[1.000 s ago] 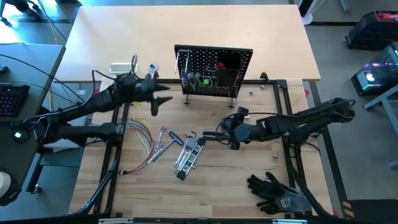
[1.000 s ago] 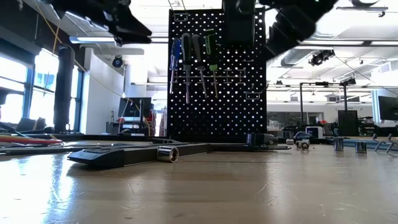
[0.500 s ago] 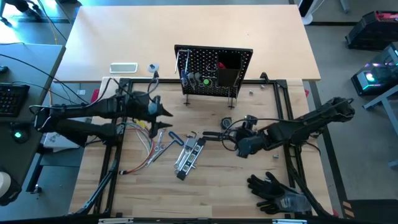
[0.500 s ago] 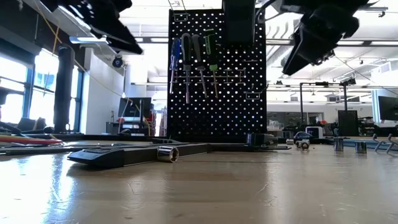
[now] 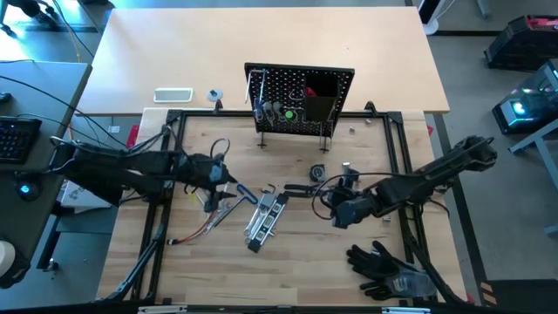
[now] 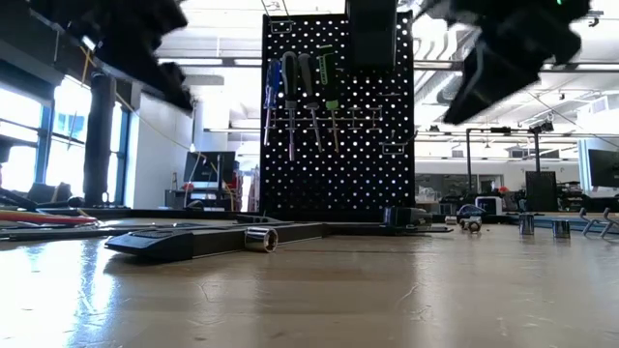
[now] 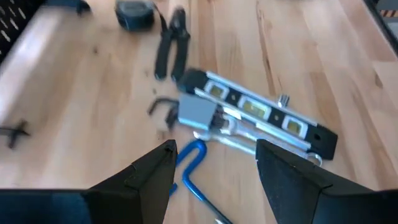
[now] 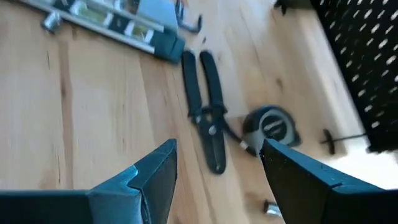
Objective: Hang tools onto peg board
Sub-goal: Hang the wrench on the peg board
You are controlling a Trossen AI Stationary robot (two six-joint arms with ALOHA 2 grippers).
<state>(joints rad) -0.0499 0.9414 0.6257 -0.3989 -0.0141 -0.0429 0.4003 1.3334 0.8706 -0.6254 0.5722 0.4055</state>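
1. The peg board [image 5: 299,100] is standing at upper centre of the overhead picture, with blue, black and green drivers [image 6: 300,82] hanging on its upper left in the low picture; the box bin [image 5: 321,106] is sitting on its right half.
2. The left gripper [image 5: 228,180] is hovering left of centre, over the coloured wires [image 5: 199,194], its jaws spread and pinching nothing.
3. The right gripper [image 5: 330,202] is hovering right of centre, jaws spread and empty, just beside the black pliers [image 5: 299,188] and the round tape measure [image 5: 318,172].
4. The black-silver bar [image 5: 266,218] is lying on the bench [image 5: 305,262] at centre; wrenches [image 5: 228,199] beside it are partly covered by the left arm.
5. In the low picture both arms are showing only as dark, cut-off shapes at the top.
6. Black gloves [image 5: 384,265] are lying at lower right.
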